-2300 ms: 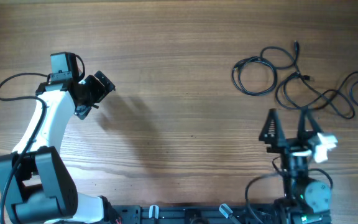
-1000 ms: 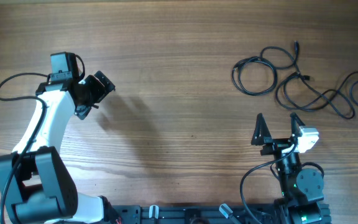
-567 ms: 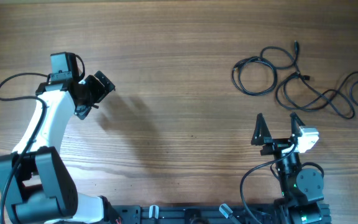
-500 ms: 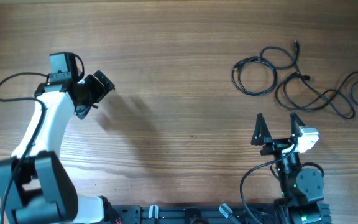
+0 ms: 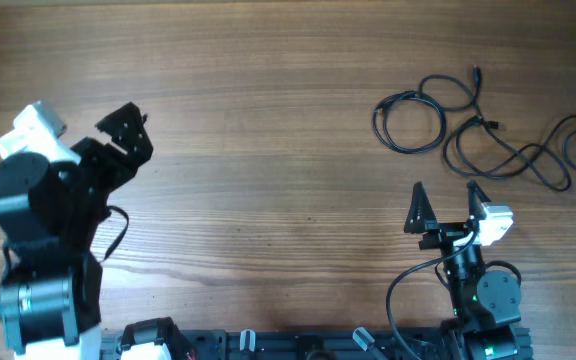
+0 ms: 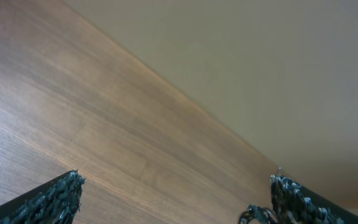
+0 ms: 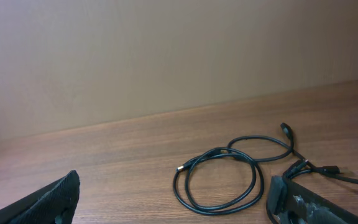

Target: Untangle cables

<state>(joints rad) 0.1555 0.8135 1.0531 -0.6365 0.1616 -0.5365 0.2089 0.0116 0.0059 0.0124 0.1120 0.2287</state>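
The cables [image 5: 488,130] lie loose on the wooden table at the far right: a double loop [image 5: 408,122] on the left, with wavy strands [image 5: 558,150] trailing right. In the right wrist view the loop [image 7: 219,180] lies ahead, between the fingers' lines, and a plug end [image 7: 298,167] rests by the right finger. My right gripper [image 5: 446,195] [image 7: 174,193] stands open and empty, short of the cables on the near side. My left gripper [image 5: 126,132] [image 6: 176,190] is open and empty at the table's left, far from them.
The bulky left arm [image 5: 43,200] fills the near-left corner. The right arm's base [image 5: 483,295] sits at the near edge, with its own thicker wire [image 5: 403,290] looping beside it. Beyond the table's far edge stands a plain beige wall [image 7: 166,56].
The left arm has swung back and left, its gripper shifting slightly left and tilting up. The right arm lowered earlier and has held still since. The cables have not moved.
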